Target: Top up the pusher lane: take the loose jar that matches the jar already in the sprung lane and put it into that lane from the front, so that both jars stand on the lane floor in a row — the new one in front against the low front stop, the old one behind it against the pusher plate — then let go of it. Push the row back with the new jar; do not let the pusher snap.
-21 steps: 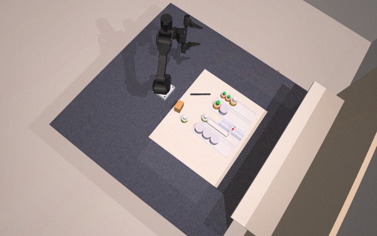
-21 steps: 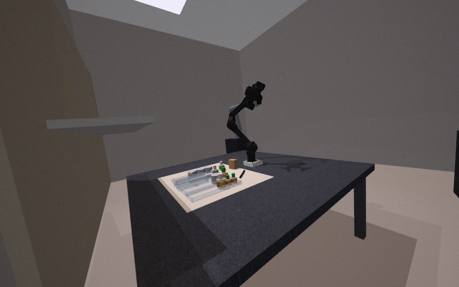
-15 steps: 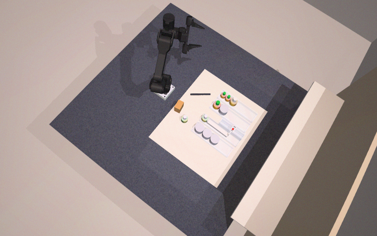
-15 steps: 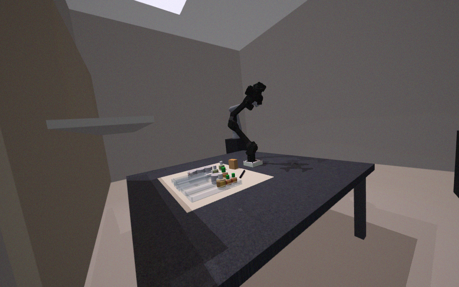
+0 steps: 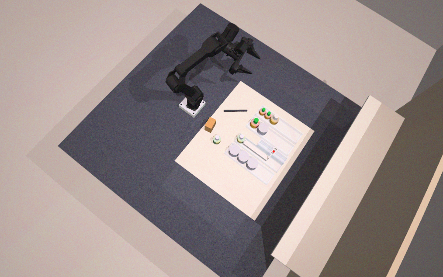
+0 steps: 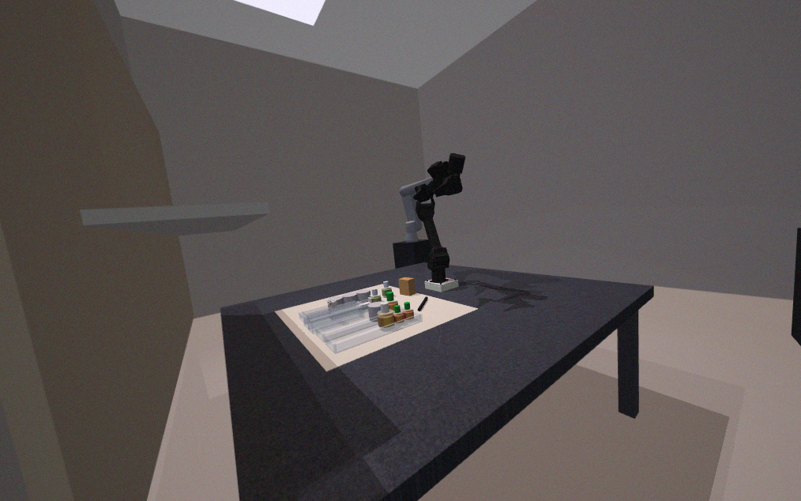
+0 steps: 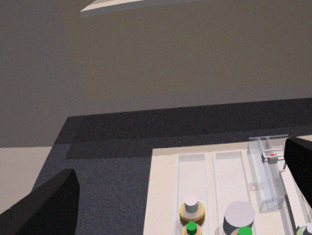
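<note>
Gripper (image 5: 245, 61) gapes wide, empty, raised well apart from the mat (image 5: 209, 169). Loose green-banded jar (image 5: 216, 139) stands just left of the sprung lane (image 5: 261, 150), near its twin (image 5: 240, 138). Risk: selecting a red-banded jar; off-centre insertion letting the pusher snap.

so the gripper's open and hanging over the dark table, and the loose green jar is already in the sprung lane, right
Not quite. The loose jar stands on the cream mat, outside the lanes, near the orange block; the top view shows it. The gripper is indeed open over the dark table.
</note>
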{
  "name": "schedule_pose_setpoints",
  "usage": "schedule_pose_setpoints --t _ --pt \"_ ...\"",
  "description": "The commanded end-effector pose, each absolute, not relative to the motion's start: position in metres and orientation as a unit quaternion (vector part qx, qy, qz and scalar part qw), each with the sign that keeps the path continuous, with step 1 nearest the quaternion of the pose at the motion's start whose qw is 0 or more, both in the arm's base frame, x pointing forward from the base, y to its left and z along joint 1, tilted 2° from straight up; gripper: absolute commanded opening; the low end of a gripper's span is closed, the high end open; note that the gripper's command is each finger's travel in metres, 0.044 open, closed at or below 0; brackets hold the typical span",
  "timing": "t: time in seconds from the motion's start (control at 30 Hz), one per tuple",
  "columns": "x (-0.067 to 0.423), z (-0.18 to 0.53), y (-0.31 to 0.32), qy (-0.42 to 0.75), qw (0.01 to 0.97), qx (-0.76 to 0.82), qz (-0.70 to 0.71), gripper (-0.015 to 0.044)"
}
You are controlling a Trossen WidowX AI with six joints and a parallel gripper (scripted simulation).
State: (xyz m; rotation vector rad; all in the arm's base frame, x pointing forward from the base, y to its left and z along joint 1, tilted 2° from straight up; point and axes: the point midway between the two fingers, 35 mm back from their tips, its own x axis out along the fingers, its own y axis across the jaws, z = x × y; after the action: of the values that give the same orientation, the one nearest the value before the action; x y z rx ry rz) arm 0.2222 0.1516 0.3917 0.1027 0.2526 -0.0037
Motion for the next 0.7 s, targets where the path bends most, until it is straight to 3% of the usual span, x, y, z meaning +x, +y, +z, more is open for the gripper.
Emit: schedule_pose_setpoints --t 0.0,0.33,0.67 --pt "0.254 0.355 0.131 0.189 0.98 -0.035 -0.044 0.044" --pt "0.299 0.263 0.039 0.387 0.903 -0.146 -0.115 0.044" --pt "0.279 0.179 -0.065 0.584 0.796 -0.105 -0.118 0.044"
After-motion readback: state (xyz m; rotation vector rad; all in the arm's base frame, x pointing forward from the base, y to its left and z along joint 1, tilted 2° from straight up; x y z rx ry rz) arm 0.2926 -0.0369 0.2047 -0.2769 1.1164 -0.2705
